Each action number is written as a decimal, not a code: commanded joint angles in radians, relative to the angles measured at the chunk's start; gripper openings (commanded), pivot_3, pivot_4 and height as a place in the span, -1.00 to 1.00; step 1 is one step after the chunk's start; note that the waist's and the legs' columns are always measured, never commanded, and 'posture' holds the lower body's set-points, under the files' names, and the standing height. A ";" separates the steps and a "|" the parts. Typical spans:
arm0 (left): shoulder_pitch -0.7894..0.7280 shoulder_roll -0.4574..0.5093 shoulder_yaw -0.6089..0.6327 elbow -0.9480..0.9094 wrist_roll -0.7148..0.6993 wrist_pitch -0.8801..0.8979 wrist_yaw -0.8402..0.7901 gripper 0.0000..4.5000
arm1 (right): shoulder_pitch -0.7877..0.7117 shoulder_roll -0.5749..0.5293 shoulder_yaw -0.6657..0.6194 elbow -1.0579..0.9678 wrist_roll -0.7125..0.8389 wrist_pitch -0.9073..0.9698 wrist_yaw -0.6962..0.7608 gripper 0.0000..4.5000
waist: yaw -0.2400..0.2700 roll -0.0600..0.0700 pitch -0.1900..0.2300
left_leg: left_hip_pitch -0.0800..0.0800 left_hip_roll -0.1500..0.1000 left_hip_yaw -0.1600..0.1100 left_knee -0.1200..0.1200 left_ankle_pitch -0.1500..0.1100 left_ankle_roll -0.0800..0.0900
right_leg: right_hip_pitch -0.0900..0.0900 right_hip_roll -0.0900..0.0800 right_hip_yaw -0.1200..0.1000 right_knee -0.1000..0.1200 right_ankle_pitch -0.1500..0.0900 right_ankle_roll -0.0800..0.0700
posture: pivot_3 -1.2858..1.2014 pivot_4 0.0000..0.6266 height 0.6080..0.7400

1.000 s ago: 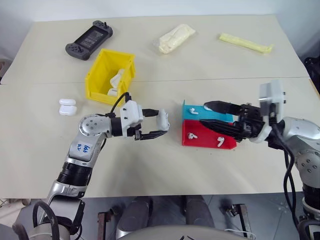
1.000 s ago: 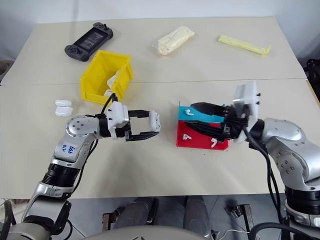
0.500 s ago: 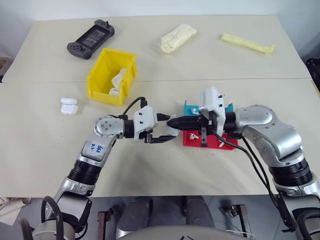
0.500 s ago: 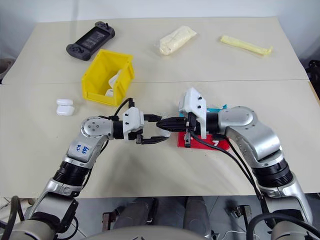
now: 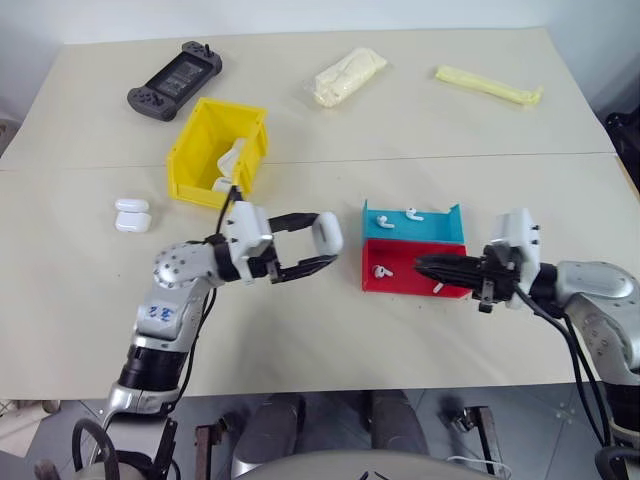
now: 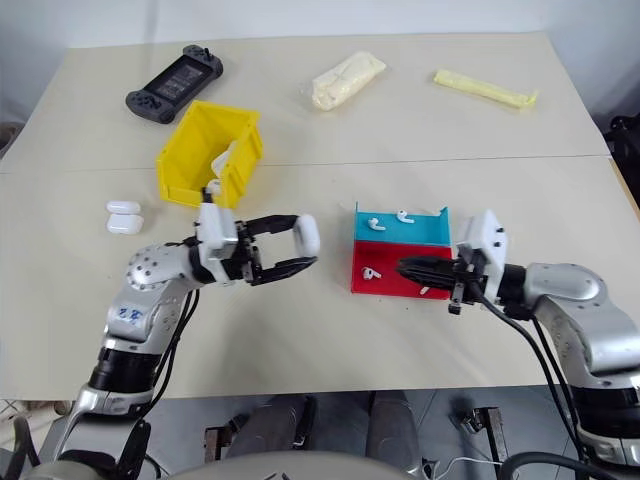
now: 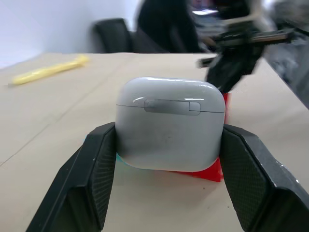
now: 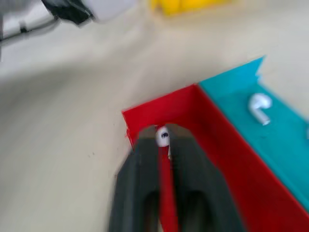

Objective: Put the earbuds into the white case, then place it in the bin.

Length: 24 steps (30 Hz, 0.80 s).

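White and glossy, the case (image 7: 170,125) is sitting clamped between the two black fingers (image 7: 89,176) of the left gripper (image 5: 318,246), which is holding it above the table (image 5: 300,330), left of the trays; its lid is looking closed in the left wrist view. On the right, the right gripper (image 8: 163,140) is reaching over the red tray (image 5: 395,278), and its fingers are closed on nothing, above the middle of that tray. Two small white earbuds are lying in the red tray, and two more earbuds (image 5: 414,214) are lying in the cyan tray (image 5: 440,229), which is touching the far side of the red one. The yellow bin (image 5: 192,170) is standing far and left of the left gripper, with some white things inside that I cannot identify. Two more white cases (image 5: 132,214) are lying just beside each other on the table, left of the bin. At the far edge a black game controller (image 5: 175,79), a pale bag (image 5: 350,75) and a yellow strip (image 5: 490,86) are lying well apart from each other.
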 commanded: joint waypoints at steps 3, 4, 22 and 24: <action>0.142 -0.002 0.207 -0.055 -0.068 -0.032 0.136 0.24 | 0.065 0.098 -0.098 -0.126 0.012 -0.168 -0.046 0.19 | 0.002 0.000 0.000 | 0.001 0.000 0.000 0.000 0.000 0.000 | 0.000 0.000 0.001 0.000 0.000 0.000 | 0.03 -0.52 1.00; 0.159 -0.019 0.241 -0.050 -0.069 -0.031 0.186 0.24 | 0.071 0.120 -0.096 -0.147 0.011 -0.179 -0.072 0.34 | 0.003 0.000 0.000 | 0.001 -0.001 0.000 -0.001 0.000 0.000 | 0.000 0.000 0.001 0.000 0.000 0.000 | 0.03 -0.52 1.00; -0.299 0.031 0.303 0.466 0.092 -0.041 0.497 0.24 | 0.126 0.240 0.010 -0.197 -0.107 -0.289 -0.237 0.98 | 0.012 -0.002 0.000 | 0.002 -0.002 0.001 0.000 -0.001 0.001 | 0.002 -0.001 0.000 0.000 0.001 0.000 | 0.03 -0.52 1.00; -0.355 0.036 0.290 0.539 0.094 -0.051 0.466 0.24 | 0.119 0.238 0.010 -0.198 -0.108 -0.291 -0.246 0.98 | 0.001 -0.002 0.000 | 0.002 -0.003 0.002 -0.001 -0.001 0.002 | 0.001 -0.001 -0.002 0.000 0.001 0.000 | 0.03 -0.52 1.00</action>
